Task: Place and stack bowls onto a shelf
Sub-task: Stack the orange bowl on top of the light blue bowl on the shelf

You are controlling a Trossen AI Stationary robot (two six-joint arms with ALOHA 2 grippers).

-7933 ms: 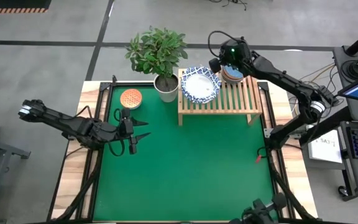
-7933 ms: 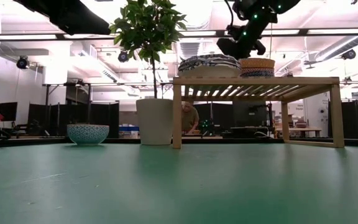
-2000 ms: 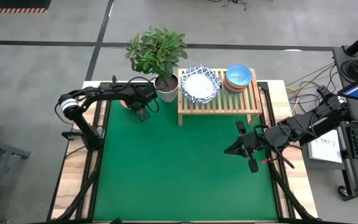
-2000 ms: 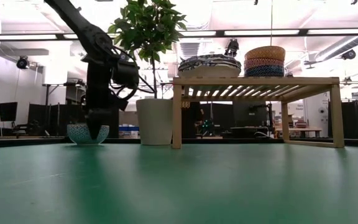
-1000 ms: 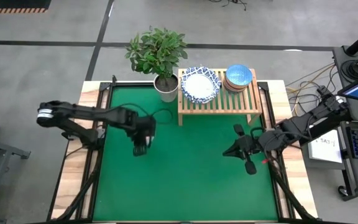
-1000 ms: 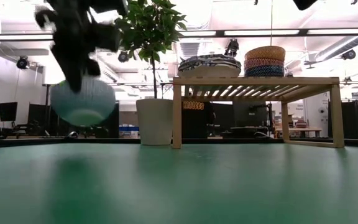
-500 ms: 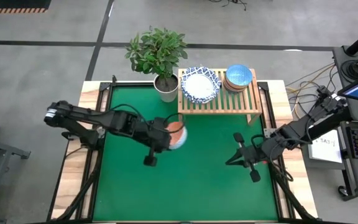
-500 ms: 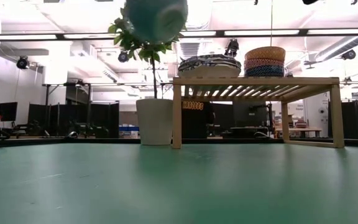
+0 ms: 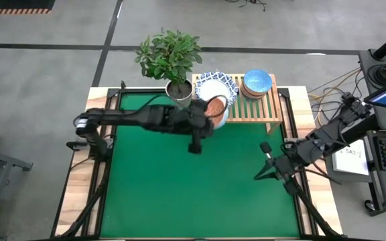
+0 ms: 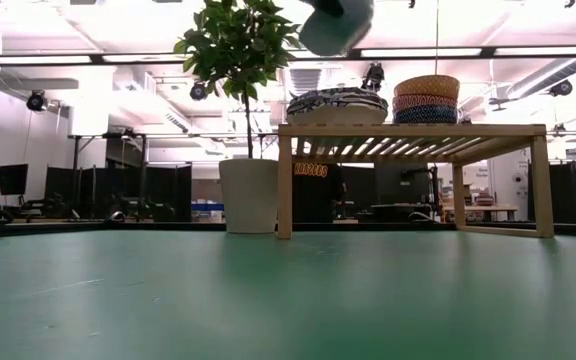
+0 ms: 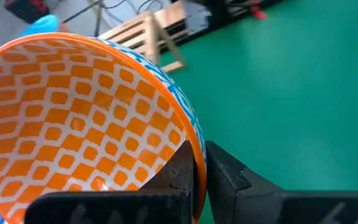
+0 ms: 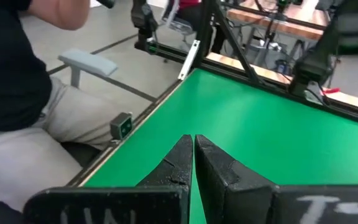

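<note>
My left gripper (image 9: 206, 115) is shut on a small bowl (image 9: 214, 107) with an orange-and-white check inside and a light blue outside. It holds the bowl in the air over the left end of the wooden shelf (image 9: 250, 107). The bowl (image 10: 336, 22) shows high above the shelf top. Right under it, wide white bowls with blue rims (image 9: 213, 86) rest stacked on the slats. Beside them stands a stack of small bowls (image 9: 256, 82), a light blue one on top. My right gripper (image 9: 268, 161) hangs shut and empty over the table's right side. My left gripper pinches the bowl's rim (image 11: 194, 146), one finger (image 11: 179, 168) inside the bowl and the other (image 11: 225, 171) outside against the blue wall. The bowl is lifted clear and tilted, its opening partly turned toward the wrist.
A potted plant in a white pot (image 9: 178, 94) stands just left of the shelf. The green mat (image 9: 193, 187) in front of the shelf is bare. A seated person (image 12: 23, 106) shows beyond the table's edge in the right wrist view.
My left gripper has carried the bowl up from low over the mat's left half. It has moved toward the right and far edges and now holds the bowl above the shelf's left end. It has stayed shut on the rim since closing on it.
</note>
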